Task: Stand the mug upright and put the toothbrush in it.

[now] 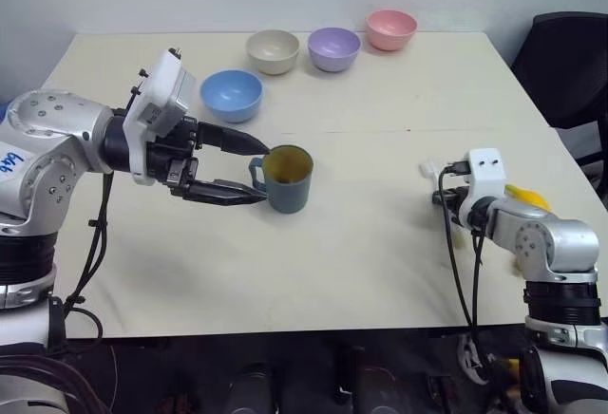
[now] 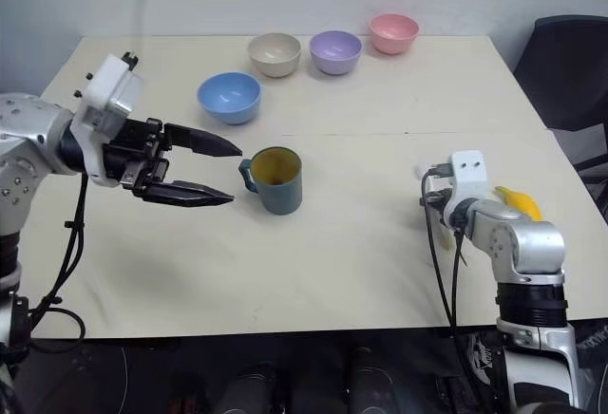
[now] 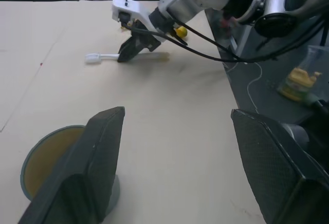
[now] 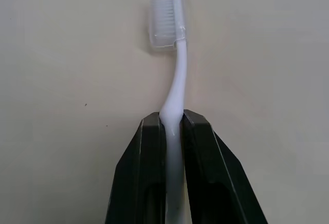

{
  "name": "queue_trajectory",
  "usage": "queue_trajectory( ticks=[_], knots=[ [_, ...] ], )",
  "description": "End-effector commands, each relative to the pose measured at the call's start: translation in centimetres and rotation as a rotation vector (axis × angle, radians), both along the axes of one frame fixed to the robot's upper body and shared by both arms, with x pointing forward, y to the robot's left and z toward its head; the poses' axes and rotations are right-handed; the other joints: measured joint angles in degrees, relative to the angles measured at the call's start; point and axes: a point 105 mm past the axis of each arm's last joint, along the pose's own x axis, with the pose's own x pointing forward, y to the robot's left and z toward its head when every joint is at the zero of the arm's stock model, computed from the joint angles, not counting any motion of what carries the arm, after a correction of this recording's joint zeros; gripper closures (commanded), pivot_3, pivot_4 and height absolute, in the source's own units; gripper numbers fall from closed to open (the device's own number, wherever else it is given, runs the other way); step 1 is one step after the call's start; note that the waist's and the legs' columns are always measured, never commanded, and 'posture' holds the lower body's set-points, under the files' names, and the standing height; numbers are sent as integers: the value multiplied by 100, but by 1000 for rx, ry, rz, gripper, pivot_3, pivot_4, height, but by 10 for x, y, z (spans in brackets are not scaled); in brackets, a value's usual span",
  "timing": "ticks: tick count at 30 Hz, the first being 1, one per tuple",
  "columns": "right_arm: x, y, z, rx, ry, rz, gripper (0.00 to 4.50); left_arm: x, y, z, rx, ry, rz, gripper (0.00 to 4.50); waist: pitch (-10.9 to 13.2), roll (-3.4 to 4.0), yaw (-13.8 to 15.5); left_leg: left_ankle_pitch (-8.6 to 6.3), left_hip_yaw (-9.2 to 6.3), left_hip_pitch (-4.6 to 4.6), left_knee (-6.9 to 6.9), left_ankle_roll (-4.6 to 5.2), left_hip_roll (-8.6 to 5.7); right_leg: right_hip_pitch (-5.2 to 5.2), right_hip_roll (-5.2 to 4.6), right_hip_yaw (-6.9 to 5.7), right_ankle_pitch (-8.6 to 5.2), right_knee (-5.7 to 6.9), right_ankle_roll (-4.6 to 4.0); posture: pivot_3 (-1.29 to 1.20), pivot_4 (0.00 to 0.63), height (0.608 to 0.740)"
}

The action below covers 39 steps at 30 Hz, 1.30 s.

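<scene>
The dark teal mug [image 1: 288, 178] stands upright in the middle of the table, its handle turned toward my left arm. My left gripper [image 2: 235, 175] hovers open at the handle side; in the right eye view its fingertips are clear of the mug. Near the table's right edge my right gripper [image 4: 172, 121] is shut on the white toothbrush [image 4: 175, 70], gripping its handle. The capped bristle head [image 1: 429, 167] sticks out forward, low over the tabletop. The left wrist view also shows the toothbrush [image 3: 100, 57] held at the table surface.
Several bowls stand at the back: blue [image 1: 232, 94], cream [image 1: 273, 51], purple [image 1: 333, 48], pink [image 1: 391, 29]. A yellow banana [image 2: 518, 202] lies just right of my right wrist. A black chair [image 1: 570, 63] stands beyond the table's right edge.
</scene>
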Motion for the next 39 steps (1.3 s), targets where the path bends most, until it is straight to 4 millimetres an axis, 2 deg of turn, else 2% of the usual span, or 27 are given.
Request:
queue_trajectory(
  ticks=[1, 4, 9, 11, 15, 17, 20, 23, 26, 29, 33, 37, 39],
  knots=[
    [10, 33, 39, 26, -211, 124, 4352, 3, 18, 15, -59, -57, 106, 963, 1, 0, -40, 1, 0, -3, -1, -2, 0, -5, 0, 1, 0, 2, 0, 0, 150, 740],
    [7, 89, 93, 282, -426, 313, 4352, 7, 39, 27, -129, -52, 212, 963, 3, 2, -128, 8, 0, -13, -4, -16, 8, -21, 12, 4, -1, 7, -1, 0, 150, 740],
    [-7, 160, 149, 543, -587, 585, 4352, 4, 67, 35, -149, -43, 316, 963, 9, 10, -153, 7, -24, -9, -14, -32, 16, -35, 21, 2, -12, 25, -21, 0, 150, 740],
    [-7, 182, 160, 592, -607, 636, 4352, 3, 73, 30, -116, -50, 339, 963, 8, 10, -140, 5, -20, -11, -13, -36, 18, -35, 24, -3, -15, 26, -26, 0, 150, 740],
    [-10, 247, 171, 649, -617, 786, 4352, 2, 83, 24, -106, -46, 396, 963, 8, 10, -137, 5, -5, -10, -7, -36, 15, -32, 21, -1, -16, 34, -28, 0, 150, 740],
    [-16, 261, 170, 663, -637, 851, 4352, 2, 83, 23, -107, -53, 405, 963, 8, 9, -135, 5, -10, -10, -7, -38, 17, -33, 23, -6, -19, 39, -35, 0, 150, 740],
    [-14, 270, 165, 703, -640, 854, 4352, -1, 80, 25, -112, -58, 400, 963, 7, 8, -135, 4, -15, -12, -9, -40, 15, -33, 23, -9, -20, 43, -36, 0, 150, 740],
    [-9, 280, 152, 668, -639, 860, 4352, -4, 78, 27, -112, -72, 402, 963, 5, 4, -151, 3, -14, -11, -9, -41, 13, -33, 22, -9, -20, 42, -36, 0, 150, 740],
    [-6, 281, 145, 660, -639, 858, 4352, -4, 78, 30, -120, -86, 410, 963, 5, 5, -198, 4, -12, -9, -9, -43, 15, -33, 22, -9, -21, 42, -37, 0, 150, 740],
    [-6, 278, 137, 689, -622, 859, 3374, -4, 77, 31, -125, -87, 415, 963, 5, 5, -259, 7, -17, -8, -9, -49, 18, -33, 23, -11, -22, 50, -40, 0, 150, 740],
    [-17, 270, 124, 673, -621, 880, 2048, -2, 76, 29, -132, -70, 411, 963, 5, 5, -280, 6, -19, -3, -13, -51, 19, -35, 23, -11, -25, 59, -45, 0, 150, 740],
    [-32, 245, 125, 692, -615, 899, 696, 0, 75, 26, -141, -58, 402, 963, 5, 4, -259, 6, -25, -5, -10, -52, 18, -36, 23, -10, -26, 64, -46, 0, 150, 740],
    [-46, 219, 130, 653, -600, 960, 201, 0, 75, 24, -146, -50, 391, 963, 5, 4, -232, 6, -35, -7, -6, -52, 18, -36, 22, -9, -26, 64, -46, 0, 150, 740]
  ],
)
